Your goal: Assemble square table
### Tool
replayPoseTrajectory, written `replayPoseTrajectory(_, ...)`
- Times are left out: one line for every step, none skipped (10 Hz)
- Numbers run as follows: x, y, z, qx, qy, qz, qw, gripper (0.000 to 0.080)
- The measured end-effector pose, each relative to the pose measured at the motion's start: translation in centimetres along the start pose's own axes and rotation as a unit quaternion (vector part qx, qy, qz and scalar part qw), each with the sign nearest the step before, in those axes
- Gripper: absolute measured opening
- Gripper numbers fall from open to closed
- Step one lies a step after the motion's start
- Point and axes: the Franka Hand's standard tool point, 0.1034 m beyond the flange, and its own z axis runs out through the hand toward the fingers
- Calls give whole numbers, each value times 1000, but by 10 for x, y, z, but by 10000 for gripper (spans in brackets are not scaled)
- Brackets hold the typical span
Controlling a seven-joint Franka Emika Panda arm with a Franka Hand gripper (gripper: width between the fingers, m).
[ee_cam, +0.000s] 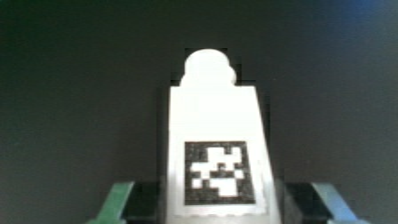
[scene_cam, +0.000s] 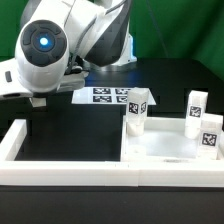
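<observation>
The work surface was a black table [scene_cam: 150, 80] with a matte top. A green wall [scene_cam: 180, 25] stood behind it as backdrop. The marker board [scene_cam: 108, 96] lay flat on the table. A long white border wall [scene_cam: 60, 170] edged the near side.

The square table [scene_cam: 170, 150] is a white slab with a raised rim, lying flat at about 4 o'clock in the exterior view. Three white leg blocks stand upright around it, each bearing a black-and-white tag: one leg block [scene_cam: 136, 108] at the slab's 11 o'clock corner, a second [scene_cam: 195, 110] near its 2 o'clock edge, a third [scene_cam: 209, 133] at roughly 3 o'clock. In the wrist view a fourth leg [ee_cam: 214, 130] shows as a long white piece with a rounded tip and a tag, its lower end between the claw [ee_cam: 215, 200] fingers.
</observation>
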Motion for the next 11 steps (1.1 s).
replayPoseTrajectory(0,0,0,0,0,0,1000,288)
replayPoseTrajectory(0,0,0,0,0,0,1000,288)
replayPoseTrajectory(0,0,0,0,0,0,1000,288)
replayPoseTrajectory(0,0,0,0,0,0,1000,288)
replayPoseTrajectory(0,0,0,0,0,0,1000,288)
replayPoseTrajectory(1,0,-3,-1,1,0,1000,289)
replayPoseTrajectory(-1,-7,-30,12,-10,-2,1000,290)
replayPoseTrajectory(3,-15,-67,11,-3,3,1000,290)
replayPoseTrajectory(-3,-23,-109,0,8,-9,1000,290)
replayPoseTrajectory(-10,-20,-129,-8,15,-40,999,290)
replayPoseTrajectory(-1,-14,-126,-14,47,-32,998,290)
